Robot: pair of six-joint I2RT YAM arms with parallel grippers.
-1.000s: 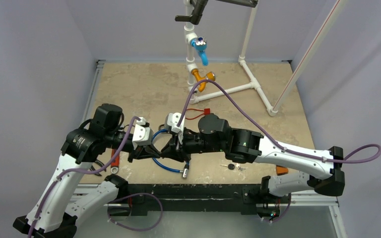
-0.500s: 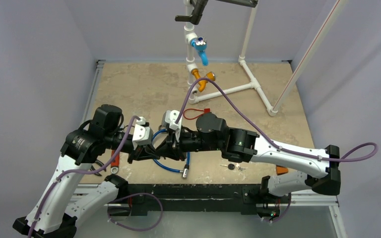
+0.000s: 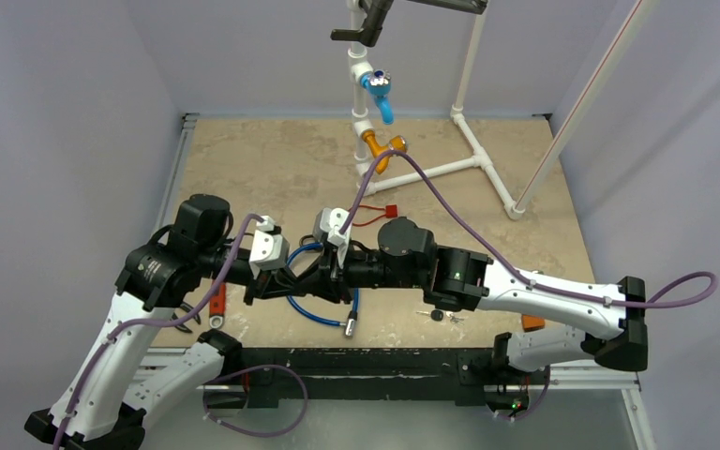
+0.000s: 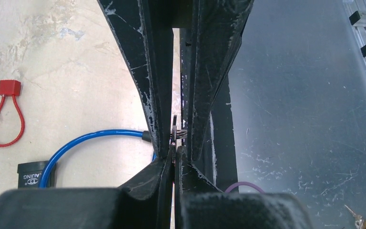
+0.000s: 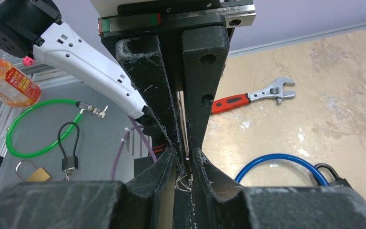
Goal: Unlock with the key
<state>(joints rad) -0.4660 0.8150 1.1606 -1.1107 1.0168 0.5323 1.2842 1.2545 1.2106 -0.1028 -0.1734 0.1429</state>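
My left gripper (image 3: pixel 286 281) and right gripper (image 3: pixel 311 277) meet tip to tip above the near-left part of the table. A thin metal key (image 4: pixel 177 135) is pinched between both pairs of fingers. In the right wrist view the key blade (image 5: pixel 181 119) and its wire ring (image 5: pixel 183 181) sit between my right jaws, which are shut on it. My left jaws are shut on the key's other end. The blue cable lock (image 3: pixel 311 311) lies on the table below, with its silver barrel (image 4: pixel 32 174) at one end. It also shows in the right wrist view (image 5: pixel 276 158).
A red cable seal (image 3: pixel 375 214) lies behind the grippers. A red-handled wrench (image 5: pixel 248 100) lies at the table's left edge. Spare keys (image 3: pixel 441 316) lie near the front. A white pipe frame (image 3: pixel 473 141) with blue and orange valves stands at the back. Padlocks (image 5: pixel 69 160) lie off the table.
My right gripper has barely moved. Both stay joined at the key; the blue cable lock has not moved.
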